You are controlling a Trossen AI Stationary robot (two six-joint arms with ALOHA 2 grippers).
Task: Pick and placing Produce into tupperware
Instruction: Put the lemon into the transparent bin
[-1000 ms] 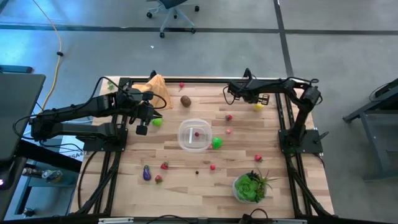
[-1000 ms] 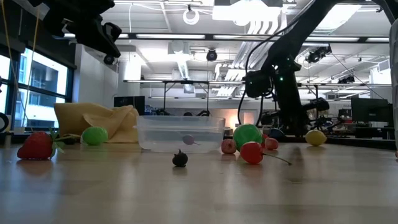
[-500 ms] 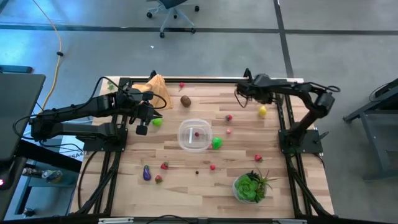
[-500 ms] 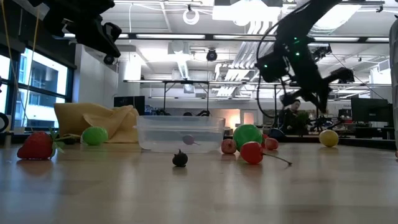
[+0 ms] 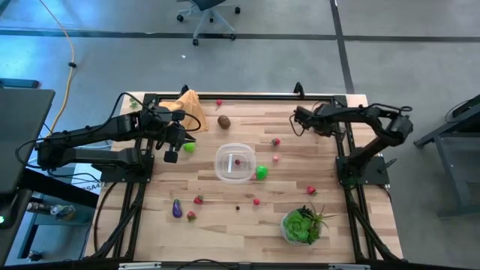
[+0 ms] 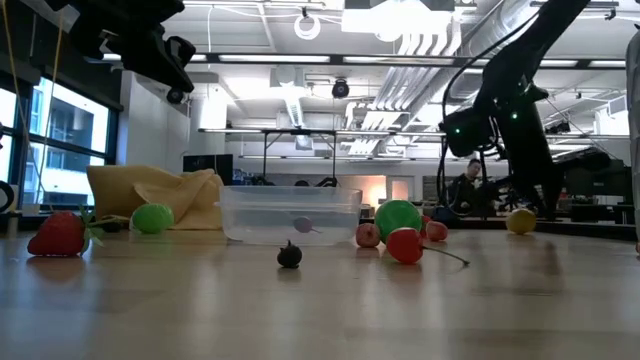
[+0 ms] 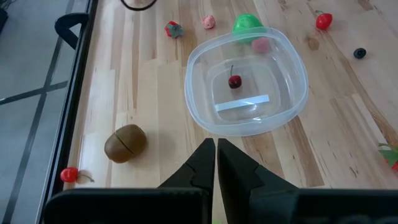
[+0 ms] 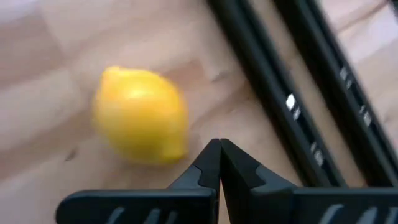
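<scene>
Both grippers we see pinched shut and empty: our right gripper [image 8: 219,149] hovers just beside the yellow lemon [image 8: 141,114] at the far right, our left gripper [image 7: 216,149] near the clear tupperware [image 7: 247,81] mid-table, holding one cherry [image 7: 234,81].

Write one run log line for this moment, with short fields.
left tool: shut, empty | right tool: shut, by lemon | tupperware: one cherry

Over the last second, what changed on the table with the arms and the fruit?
The right gripper, shut and empty, pulled back toward the table's right edge and swung over the yellow lemon, which rolled a little that way. Nothing was grasped or released. The left gripper stayed shut near the green lime; the tupperware kept its single cherry.
</scene>
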